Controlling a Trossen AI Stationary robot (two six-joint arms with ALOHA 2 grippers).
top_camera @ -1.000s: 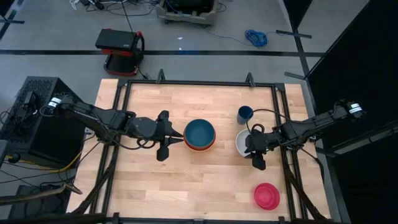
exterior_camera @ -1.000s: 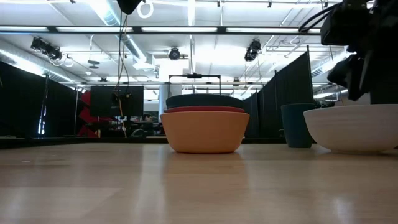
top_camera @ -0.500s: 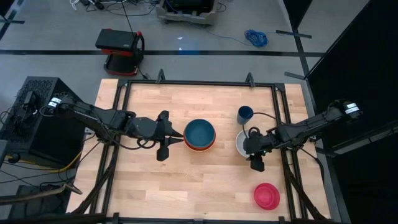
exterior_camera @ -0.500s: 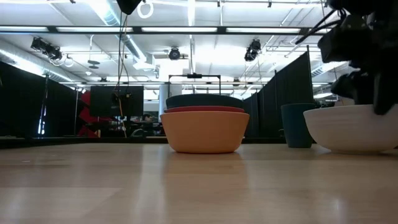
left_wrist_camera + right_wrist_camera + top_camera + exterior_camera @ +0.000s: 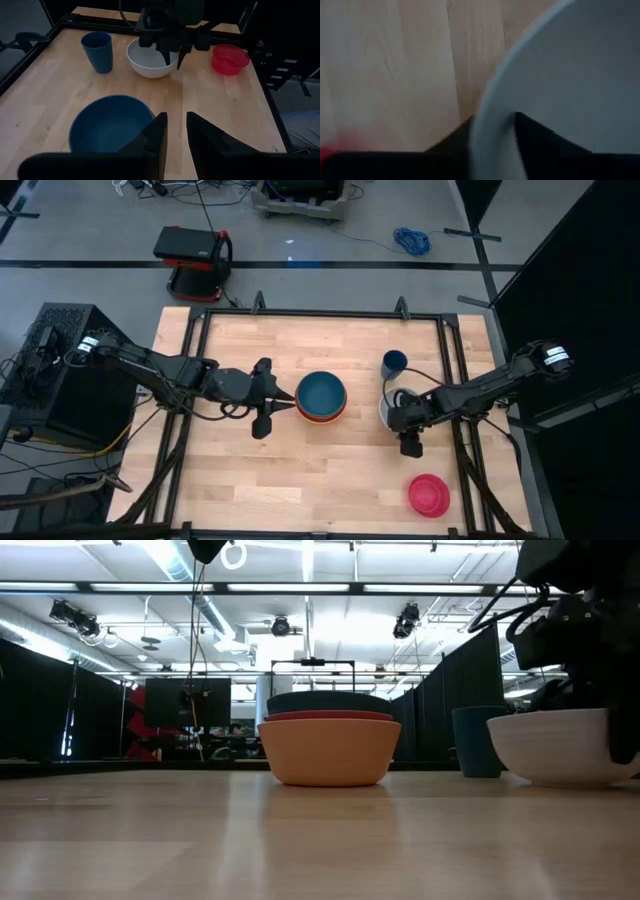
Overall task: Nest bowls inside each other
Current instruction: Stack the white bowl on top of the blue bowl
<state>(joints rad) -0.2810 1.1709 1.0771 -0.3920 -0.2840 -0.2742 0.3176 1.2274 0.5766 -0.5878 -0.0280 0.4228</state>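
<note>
Near the table's right side the white bowl (image 5: pixel 387 408) stands on its base, with my right gripper (image 5: pixel 402 423) down on its near rim. At mid-table a teal bowl (image 5: pixel 321 393) sits nested in a red-orange one (image 5: pixel 328 716), which sits in an orange one (image 5: pixel 328 752). My left gripper (image 5: pixel 290 402) hovers just left of that stack, its fingers a narrow gap apart with nothing between them. The dark blue cup-like bowl (image 5: pixel 394 363) stands beyond the white bowl. The magenta-pink bowl (image 5: pixel 428 495) stands near the front right. My right gripper has the white bowl's near rim (image 5: pixel 490 120) between its two fingers, one finger (image 5: pixel 535 137) inside the bowl and one (image 5: pixel 452 140) outside. The fingers come from above, pointing steeply down. The bowl stands upright on the table.
A black metal frame (image 5: pixel 320 314) runs round the wooden tabletop. Bare wood lies along the near edge (image 5: pixel 300 490) and between the stack and the white bowl. Beyond the table the low view shows a workshop hall with black partitions.
My right gripper has sunk from above the white bowl onto its near rim, tipping more steeply down. Its fingers now stand one inside and one outside the rim. The bowl has stayed in place.
</note>
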